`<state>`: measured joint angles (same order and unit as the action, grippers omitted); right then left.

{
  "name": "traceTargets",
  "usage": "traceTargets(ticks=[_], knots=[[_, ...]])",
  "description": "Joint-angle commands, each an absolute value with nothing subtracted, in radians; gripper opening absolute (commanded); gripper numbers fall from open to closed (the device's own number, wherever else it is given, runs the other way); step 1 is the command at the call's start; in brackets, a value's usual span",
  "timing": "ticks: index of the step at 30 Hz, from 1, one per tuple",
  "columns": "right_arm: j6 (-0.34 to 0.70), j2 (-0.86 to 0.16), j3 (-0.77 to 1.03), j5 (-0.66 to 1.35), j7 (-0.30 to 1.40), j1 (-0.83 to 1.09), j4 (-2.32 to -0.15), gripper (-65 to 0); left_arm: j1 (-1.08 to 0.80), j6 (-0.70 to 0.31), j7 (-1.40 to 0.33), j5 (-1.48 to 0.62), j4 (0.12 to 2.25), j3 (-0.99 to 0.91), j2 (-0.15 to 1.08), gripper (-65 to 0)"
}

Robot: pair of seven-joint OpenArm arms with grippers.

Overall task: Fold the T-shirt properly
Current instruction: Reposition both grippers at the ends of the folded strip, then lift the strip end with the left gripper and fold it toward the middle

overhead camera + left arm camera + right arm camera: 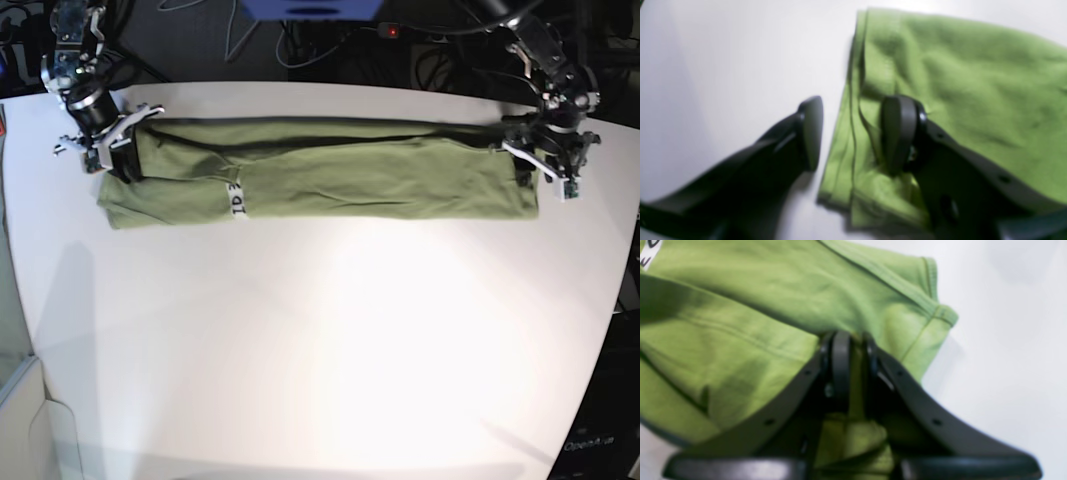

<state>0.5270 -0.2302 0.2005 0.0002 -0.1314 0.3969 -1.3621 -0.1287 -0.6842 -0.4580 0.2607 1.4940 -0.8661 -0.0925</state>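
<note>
The olive-green T-shirt [350, 175] lies folded into a long strip across the far part of the white table [320, 350], its white label [236, 200] facing up. At the strip's left end, my right gripper [110, 150] is shut on a bunched fold of the T-shirt [773, 306] near the sleeve hem; in the right wrist view, cloth fills the narrow gap of the right gripper [855, 363]. At the strip's right end, my left gripper [545, 160] stands open. In the left wrist view the left gripper [855, 130] straddles the T-shirt's [957, 83] edge, one finger over bare table and the other on the cloth.
Dark cables and equipment [300, 30] sit behind the table's far edge. The table's curved right edge [620, 300] runs close to the left arm. The near half of the table is bare white surface.
</note>
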Motion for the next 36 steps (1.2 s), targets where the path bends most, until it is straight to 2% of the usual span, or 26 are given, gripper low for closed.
traceTargets(ticks=[1,8,9,10,12,14,20,28,36], knots=[[0.535,-0.232,0.194,-0.042,-0.048,0.41,-1.356,-59.5,-0.134,-0.698,-0.515,0.3,1.469,-0.855,-0.096,-36.2],[0.535,-0.232,0.194,-0.042,-0.048,0.41,-1.356,-59.5,-0.117,-0.698,-0.515,0.297,1.417,-0.855,-0.094,-36.9],[0.535,-0.232,0.194,-0.042,-0.048,0.41,-1.356,-59.5,-0.111,-0.698,-0.515,0.297,1.415,-0.855,-0.097,-38.5],[0.535,-0.234,0.194,-0.042,-0.048,0.41,-1.356,-59.5,-0.105,-0.698,-0.515,0.297,1.415,-0.855,-0.099,-42.7],[0.535,-0.234,0.194,-0.042,-0.048,0.41,-1.356,-59.5,-0.105,-0.698,-0.515,0.297,1.415,-0.854,-0.101,-55.0],[0.535,-0.234,0.194,-0.042,-0.048,0.41,-1.356,-59.5,-0.09,-0.698,-0.516,0.308,1.415,-0.854,-0.101,-63.8],[0.535,-0.234,0.194,-0.042,-0.048,0.41,-1.356,-59.3,-0.082,-0.698,-0.599,0.295,1.458,-0.855,-0.101,-62.2],[0.535,-0.226,0.197,-0.11,-0.048,0.409,-1.356,-59.5,-0.079,-0.698,-0.608,0.309,1.735,-0.852,-0.157,-62.2],[0.535,-0.226,0.197,-0.11,-0.048,0.404,-1.356,-59.5,-0.084,-0.698,-0.716,0.349,1.925,-0.705,-0.157,-62.2]])
